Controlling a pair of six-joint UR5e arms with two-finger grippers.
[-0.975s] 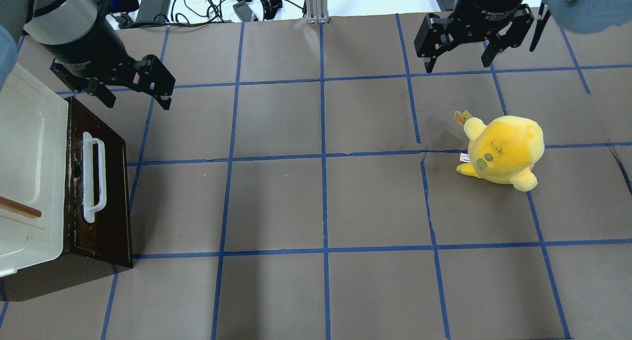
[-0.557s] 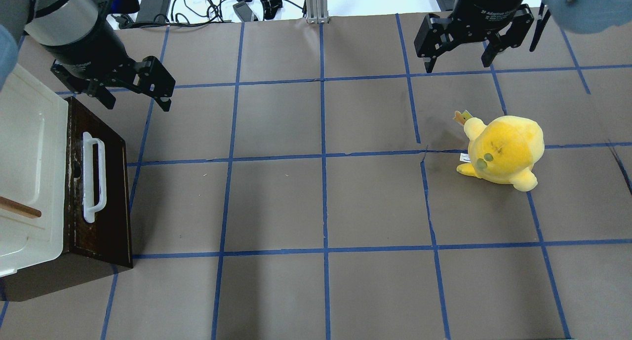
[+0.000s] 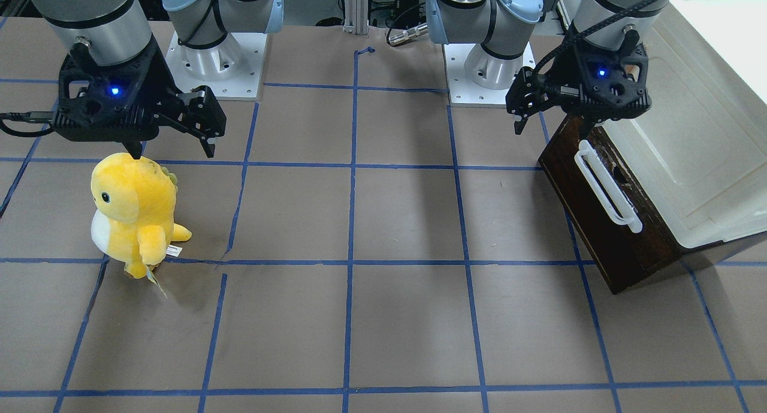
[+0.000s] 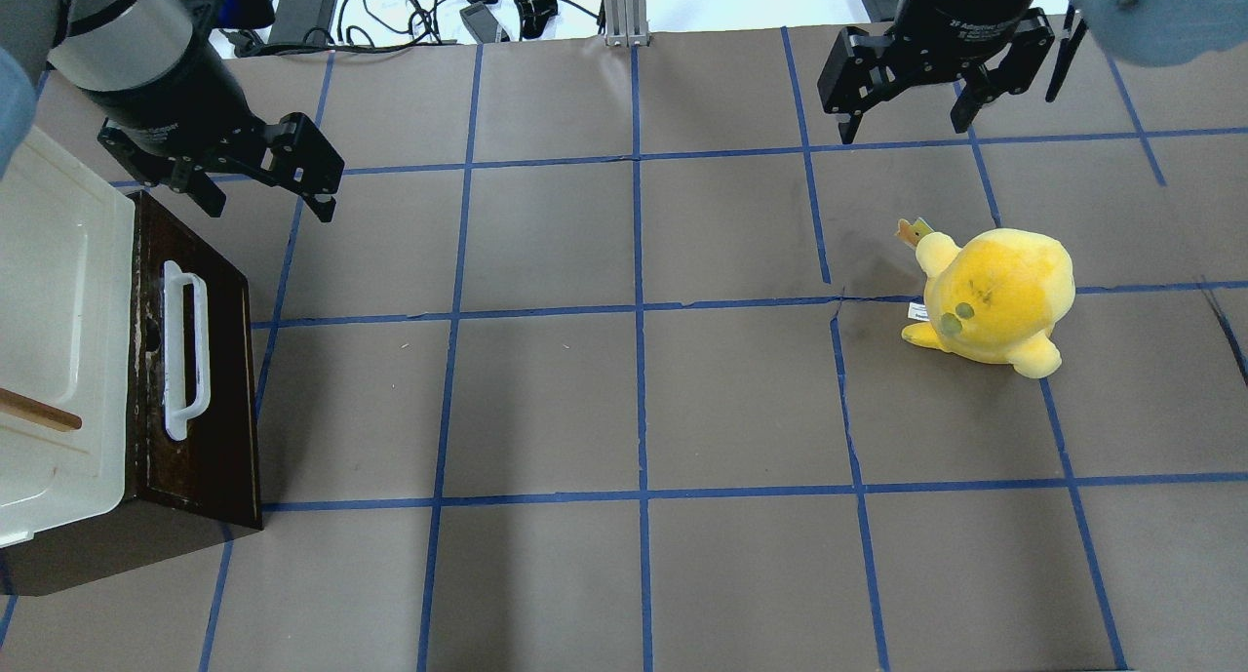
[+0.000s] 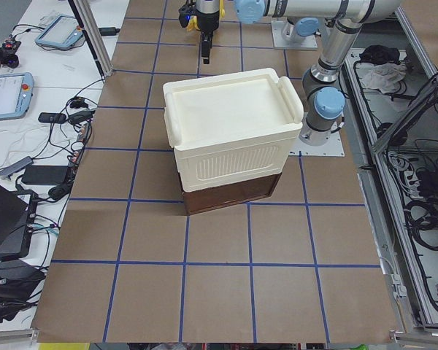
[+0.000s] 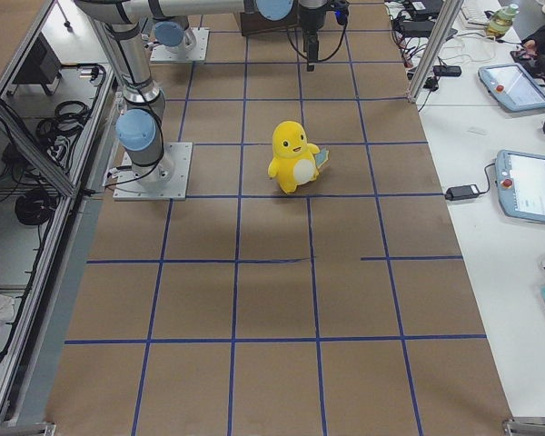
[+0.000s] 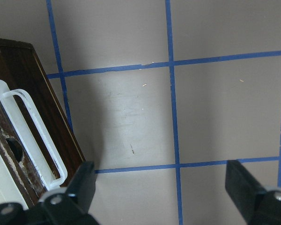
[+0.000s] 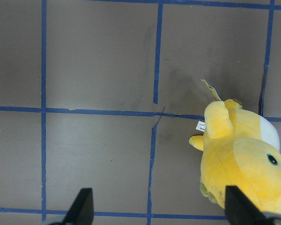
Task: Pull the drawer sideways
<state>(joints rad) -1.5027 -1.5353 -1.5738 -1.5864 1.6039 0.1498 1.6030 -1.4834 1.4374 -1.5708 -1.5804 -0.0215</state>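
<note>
The drawer's dark brown front panel (image 4: 219, 360) with its white bar handle (image 4: 185, 355) stands at the table's left, under a cream-white box (image 4: 49, 311). The drawer looks shut; no inner tray shows. It also shows in the front view (image 3: 611, 233) and the left wrist view (image 7: 51, 122), with the handle (image 7: 30, 131) at the left edge of the latter. My left gripper (image 4: 268, 204) is open and empty. It hovers above the table beyond the panel's far end, apart from the handle. My right gripper (image 4: 905, 131) is open and empty, above the far right of the table.
A yellow plush toy (image 4: 994, 296) stands at the right, in front of my right gripper. A thin brown strip shows on the box. Cables and power bricks (image 4: 409, 9) lie beyond the table's far edge. The brown mat has a blue tape grid.
My left gripper has shifted very slightly to the left. The drawer, the plush toy and my right gripper have not moved.
</note>
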